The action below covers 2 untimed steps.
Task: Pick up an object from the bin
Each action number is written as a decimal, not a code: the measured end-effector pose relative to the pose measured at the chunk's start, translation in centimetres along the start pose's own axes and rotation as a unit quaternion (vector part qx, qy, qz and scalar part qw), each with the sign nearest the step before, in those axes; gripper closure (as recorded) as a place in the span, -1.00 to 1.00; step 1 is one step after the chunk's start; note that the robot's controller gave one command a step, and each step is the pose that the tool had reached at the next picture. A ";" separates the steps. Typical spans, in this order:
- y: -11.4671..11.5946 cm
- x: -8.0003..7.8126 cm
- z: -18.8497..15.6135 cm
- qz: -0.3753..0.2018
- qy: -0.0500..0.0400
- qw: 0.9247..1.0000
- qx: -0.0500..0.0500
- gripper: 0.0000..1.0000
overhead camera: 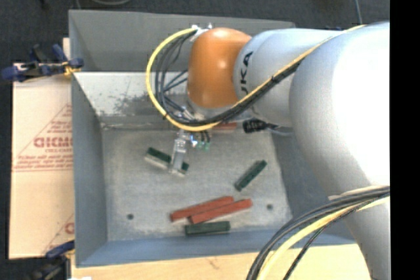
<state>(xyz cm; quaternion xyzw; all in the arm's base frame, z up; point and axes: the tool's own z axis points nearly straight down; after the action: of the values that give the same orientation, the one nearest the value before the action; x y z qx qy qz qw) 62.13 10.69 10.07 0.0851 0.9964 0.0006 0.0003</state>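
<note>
My gripper [178,159] hangs low over the middle of the bin floor, below the orange wrist cover. A small dark green block [157,155] lies just to its left, close to the tip. A dark green bit [185,167] shows right beside the tip on the other side; I cannot tell whether it belongs to the same block. Nothing is visibly held.
Another dark green block [251,175] lies tilted to the right. Two long red-brown bars [211,208] lie side by side near the front wall, with a dark green bar [207,228] just in front of them. A red piece [227,127] peeks out under the arm at the back.
</note>
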 end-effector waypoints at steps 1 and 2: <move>-0.2 1.4 3.2 0.027 0.001 1.000 0.000 -1.00; -0.2 1.2 3.1 0.027 -0.001 1.000 0.000 -1.00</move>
<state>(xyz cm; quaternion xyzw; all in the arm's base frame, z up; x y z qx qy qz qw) 60.87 10.70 7.00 0.1118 0.9937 0.0009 0.0009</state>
